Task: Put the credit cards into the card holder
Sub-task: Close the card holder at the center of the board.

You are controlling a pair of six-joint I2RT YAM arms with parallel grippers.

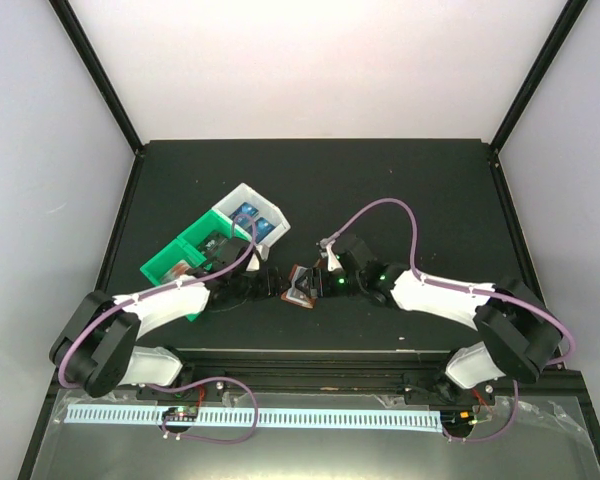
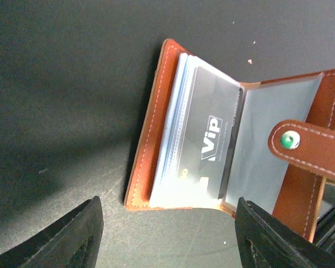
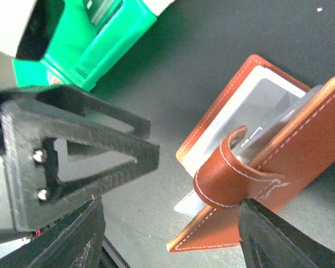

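Your card holder lies open on the counter between the two arms, just in front of the green-and-white tray. One black card marked VIP already sits in one of the clear pockets, and blue cards wait in that tray.

Your left gripper has its jaws spread. The holder's near edge lies between them and bare counter shows beside one finger, so they pinch nothing. Your right gripper also has its jaws spread, facing the cover where the snap tab curls up. Whether one finger touches the leather cannot be told.

Expect the holder to be light and springy. The soft leather will probably want to fold shut and skate on the counter when pushed. Hold it by the stitched outer cover, pinning one flap down. Do not hold it by the limp pockets or the floppy tab.

The cards look thin, stiff and slick, and they lie flat. Take each one by a short edge and feed it in squarely, or it is likely to snag on the pocket's mouth.
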